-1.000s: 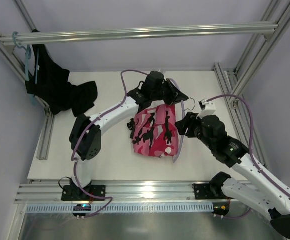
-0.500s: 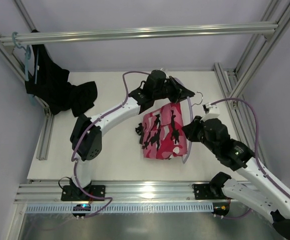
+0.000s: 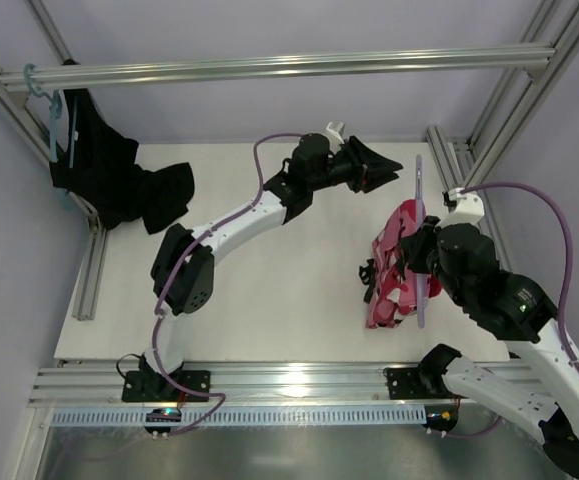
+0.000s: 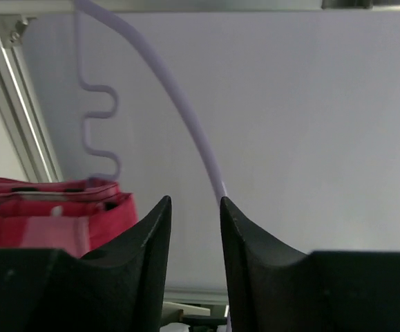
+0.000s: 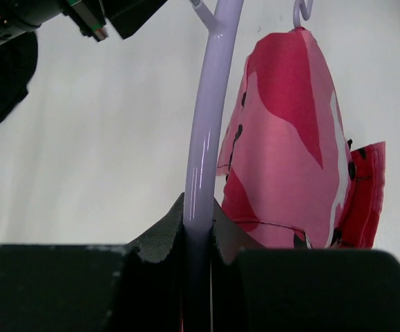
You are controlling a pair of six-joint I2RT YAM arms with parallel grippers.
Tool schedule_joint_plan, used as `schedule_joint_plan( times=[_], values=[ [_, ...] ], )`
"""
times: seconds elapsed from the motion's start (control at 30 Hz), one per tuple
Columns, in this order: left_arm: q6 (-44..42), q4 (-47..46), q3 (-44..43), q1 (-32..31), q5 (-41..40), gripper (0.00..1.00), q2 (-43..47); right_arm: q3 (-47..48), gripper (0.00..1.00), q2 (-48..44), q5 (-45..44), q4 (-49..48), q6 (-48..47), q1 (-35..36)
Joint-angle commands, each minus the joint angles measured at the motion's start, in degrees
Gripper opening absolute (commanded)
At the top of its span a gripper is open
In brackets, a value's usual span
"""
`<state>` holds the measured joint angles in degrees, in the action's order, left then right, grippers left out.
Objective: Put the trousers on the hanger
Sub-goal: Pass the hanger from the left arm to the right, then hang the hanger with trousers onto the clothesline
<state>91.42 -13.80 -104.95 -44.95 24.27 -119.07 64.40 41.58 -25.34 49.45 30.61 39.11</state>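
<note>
While right gripper (image 5: pixel 198 207) clamps hanger (image 5: pixel 210 104), trousers (image 5: pixel 282 159) hang from it

Where the right arm reaches over the middle of the table's (image 3: pixel 269 300) right side, its jaws pinch the lilac bar. They hold it on edge above the surface, with the camouflage trousers draped on it. Farther back, the left gripper (image 4: pixel 195 207) stands parted, gripping nothing, the hanger's thin arm just beside one fingertip. Far left, a black garment (image 3: pixel 119 180) hangs beside a teal hanger (image 3: pixel 54 110).

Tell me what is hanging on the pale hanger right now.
The pink camouflage trousers drape over the hanger, which the right fingers clamp. The stretch of the hanger beneath the fabric is covered and cannot be seen.
</note>
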Motion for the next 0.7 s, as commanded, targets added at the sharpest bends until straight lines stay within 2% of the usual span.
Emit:
schedule_joint_plan(
  times=[0.0,0.07,0.23,0.3,0.37,0.4,0.43,0.67],
  values=[
    [-9.11,6.28,-2.27,1.79,-0.18,0.36,3.22,6.79,0.04,-0.45,-6.82,-4.98,-1.78,-0.44],
    [-12.65,10.44,-2.72,1.88,-1.59,0.48,5.59,6.62,0.04,-0.62,-7.52,-4.72,-2.05,-0.35],
    [-21.35,23.88,-3.51,2.32,-5.80,0.59,9.20,6.35,0.04,-2.73,-9.02,-6.64,-3.71,-0.35],
    [-23.82,26.53,-3.25,2.41,-6.86,0.66,10.78,7.22,0.04,-2.91,-9.81,-8.13,-6.26,-0.35],
    [-27.58,31.61,-2.98,2.41,-8.70,0.86,11.66,9.50,0.04,-1.95,-10.95,-8.06,-7.23,-0.35],
    [-28.83,33.30,-2.81,2.41,-9.24,0.89,12.53,10.47,0.04,-1.34,-11.30,-7.62,-8.36,-0.53],
    [-30.06,34.62,-2.55,2.41,-9.76,1.00,13.06,11.61,0.04,-0.63,-11.13,-7.27,-8.90,-0.44],
    [-42.71,49.47,-1.49,1.36,-20.48,1.00,18.86,22.86,0.04,5.35,-11.93,-3.48,-15.65,-2.19]
  ],
)
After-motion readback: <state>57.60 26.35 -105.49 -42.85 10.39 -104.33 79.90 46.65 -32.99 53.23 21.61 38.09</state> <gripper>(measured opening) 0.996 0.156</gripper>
